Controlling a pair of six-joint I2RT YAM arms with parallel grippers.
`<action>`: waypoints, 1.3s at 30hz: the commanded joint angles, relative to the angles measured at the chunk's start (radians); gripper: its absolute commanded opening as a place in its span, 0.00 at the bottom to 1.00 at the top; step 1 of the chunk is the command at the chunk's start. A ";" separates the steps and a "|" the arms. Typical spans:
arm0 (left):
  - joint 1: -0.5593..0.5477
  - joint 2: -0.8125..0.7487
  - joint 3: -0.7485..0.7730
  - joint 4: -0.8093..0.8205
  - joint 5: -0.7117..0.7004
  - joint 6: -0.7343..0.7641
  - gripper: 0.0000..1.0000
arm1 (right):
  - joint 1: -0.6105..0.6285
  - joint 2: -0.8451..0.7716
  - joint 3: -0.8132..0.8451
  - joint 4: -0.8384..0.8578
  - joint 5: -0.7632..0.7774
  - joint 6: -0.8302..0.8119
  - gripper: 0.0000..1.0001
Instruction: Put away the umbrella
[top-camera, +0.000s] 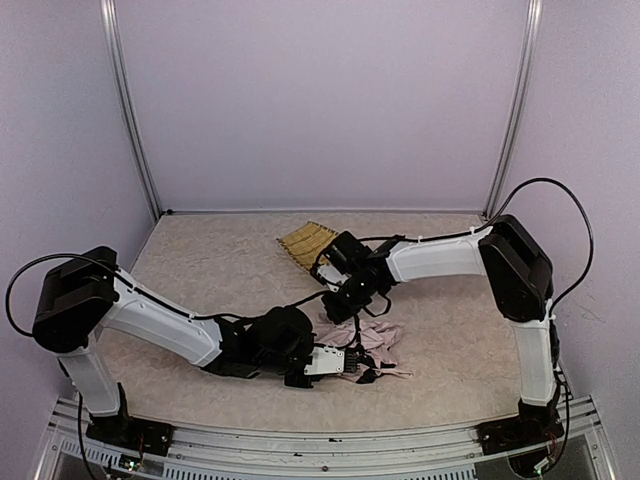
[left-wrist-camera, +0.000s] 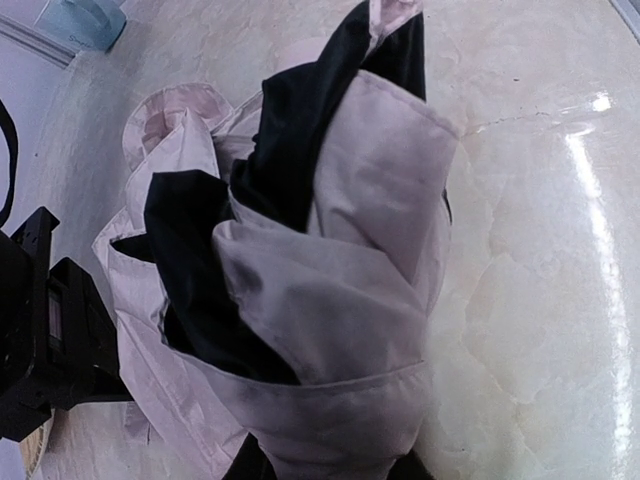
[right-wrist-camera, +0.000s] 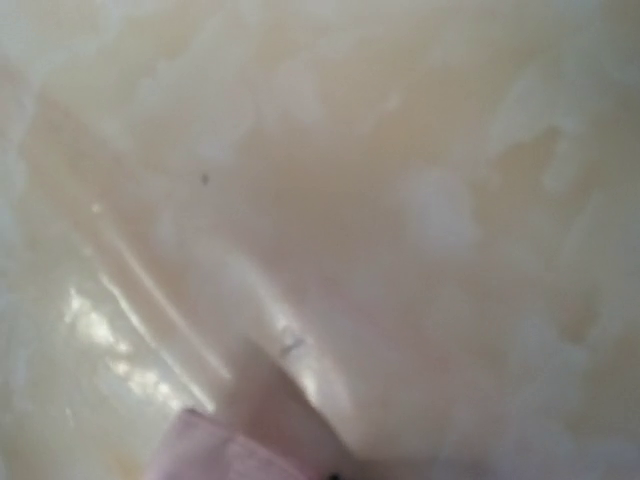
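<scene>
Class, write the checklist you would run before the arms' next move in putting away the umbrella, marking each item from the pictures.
1. Grip of left hand on umbrella: ok, bunched canopy fills its wrist view.
2. Jaws of right hand shut: ok.
3. Anything held by right hand: cannot tell; its view is blurred, only a pink edge shows.
4. Canopy folded tidy: not ok, pink and black folds bulge loose.
5. Umbrella apart from woven tray: ok, tray lies farther back.
</scene>
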 joint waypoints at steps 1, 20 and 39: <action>-0.026 0.036 -0.007 -0.292 0.124 -0.010 0.00 | -0.050 -0.087 0.008 0.103 -0.015 -0.002 0.00; 0.007 0.036 0.039 -0.358 0.197 -0.053 0.00 | -0.193 -0.437 -0.235 0.267 0.000 -0.068 0.12; 0.238 0.265 0.382 -0.743 0.596 -0.275 0.00 | 0.132 -0.989 -0.891 0.384 -0.090 -0.641 0.48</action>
